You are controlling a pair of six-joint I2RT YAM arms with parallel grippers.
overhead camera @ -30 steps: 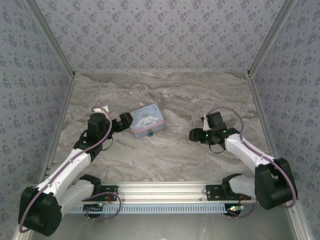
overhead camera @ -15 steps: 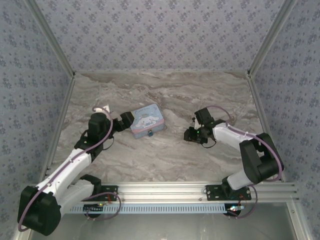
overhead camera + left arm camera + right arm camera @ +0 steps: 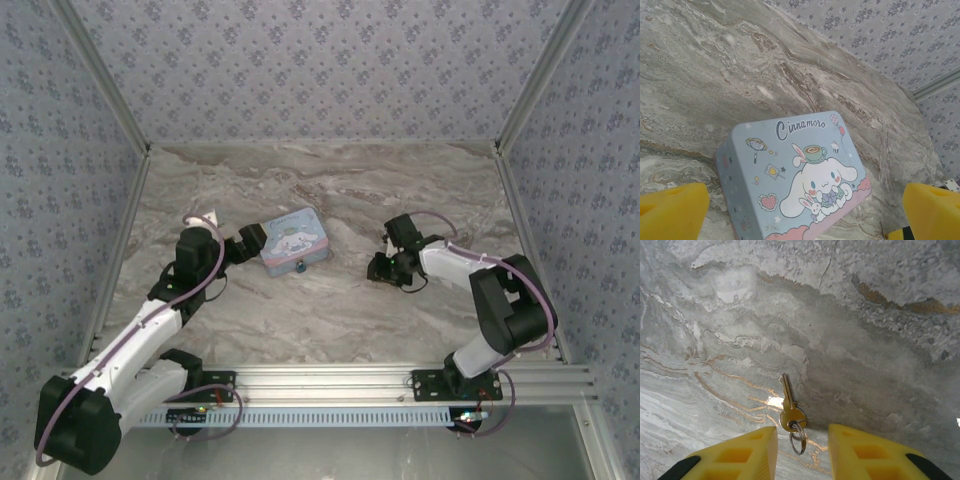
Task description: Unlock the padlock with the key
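Observation:
A small brass key (image 3: 787, 402) with a wire ring (image 3: 798, 438) lies flat on the marble table. My right gripper (image 3: 802, 452) hangs low over it, and the key's head and ring sit in the gap between the yellow fingers (image 3: 745, 452). The fingers stand apart and touch neither. In the top view the right gripper (image 3: 379, 268) is right of centre. The tiny teal padlock (image 3: 299, 267) hangs on the near side of the light-blue cartoon tin (image 3: 296, 240). My left gripper (image 3: 246, 243) is wide open beside the tin's left end, which lies ahead of and below its fingers (image 3: 673, 210).
The marble table (image 3: 330, 190) is walled on three sides by patterned panels. Open tabletop lies between the tin (image 3: 795, 185) and the right gripper. An aluminium rail (image 3: 330, 378) with the arm bases runs along the near edge.
The right arm has folded in and shifted its gripper slightly left and down over the key, and its fingers have narrowed. The left arm and the tin have not moved.

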